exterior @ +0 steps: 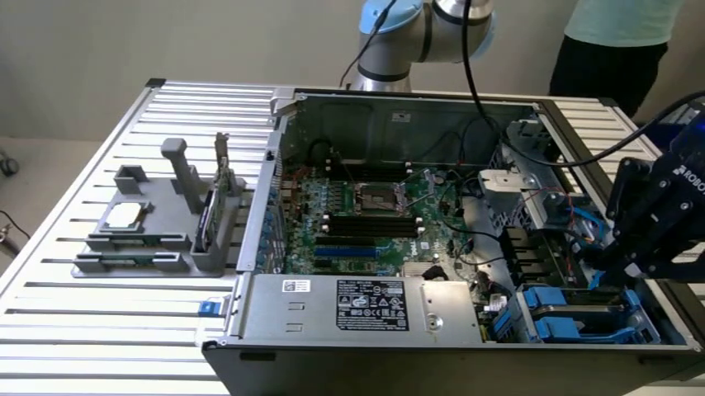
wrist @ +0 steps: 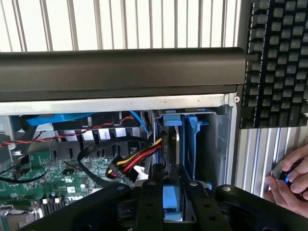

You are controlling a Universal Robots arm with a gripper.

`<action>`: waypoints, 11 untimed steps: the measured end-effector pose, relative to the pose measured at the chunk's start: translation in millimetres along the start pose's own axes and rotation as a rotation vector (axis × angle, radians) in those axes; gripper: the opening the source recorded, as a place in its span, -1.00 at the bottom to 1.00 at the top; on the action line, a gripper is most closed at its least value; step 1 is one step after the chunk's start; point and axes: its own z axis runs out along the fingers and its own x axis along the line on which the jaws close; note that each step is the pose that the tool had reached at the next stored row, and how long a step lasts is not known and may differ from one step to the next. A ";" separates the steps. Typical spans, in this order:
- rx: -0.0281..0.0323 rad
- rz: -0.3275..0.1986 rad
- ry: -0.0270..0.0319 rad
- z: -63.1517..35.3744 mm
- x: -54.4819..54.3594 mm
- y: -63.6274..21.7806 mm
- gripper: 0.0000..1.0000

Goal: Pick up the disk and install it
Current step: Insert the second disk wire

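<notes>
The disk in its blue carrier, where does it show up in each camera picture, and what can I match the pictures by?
Exterior view: the disk lies in the drive bay at the case's lower corner on the exterior view's right, below the gripper.
Wrist view: the disk stands edge-on between the gripper's fingers.
Shared landmark: the motherboard.

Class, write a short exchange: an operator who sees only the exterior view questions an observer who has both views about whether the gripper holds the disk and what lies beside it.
Operator: The gripper hangs over the case at the exterior view's right. Is it holding anything?
Observer: Not yet. In the wrist view it is open above the disk, which stands on edge in its blue carrier.
Operator: Anything close beside it?
Observer: A yellow, red and black cable bundle runs right alongside the disk.
</notes>
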 end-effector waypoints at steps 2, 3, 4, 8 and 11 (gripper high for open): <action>0.0007 0.000 -0.0001 -8.7 -0.8 -1.3 -0.51; 0.0009 0.000 -0.0002 -12.7 -1.1 -1.9 -0.51; 0.0010 0.000 -0.0002 -16.6 -1.5 -2.8 -0.51; 0.0011 0.000 0.0001 -23.7 -2.3 -9.7 -0.51; 0.0011 0.000 -0.0002 -24.0 -0.5 -17.5 -0.51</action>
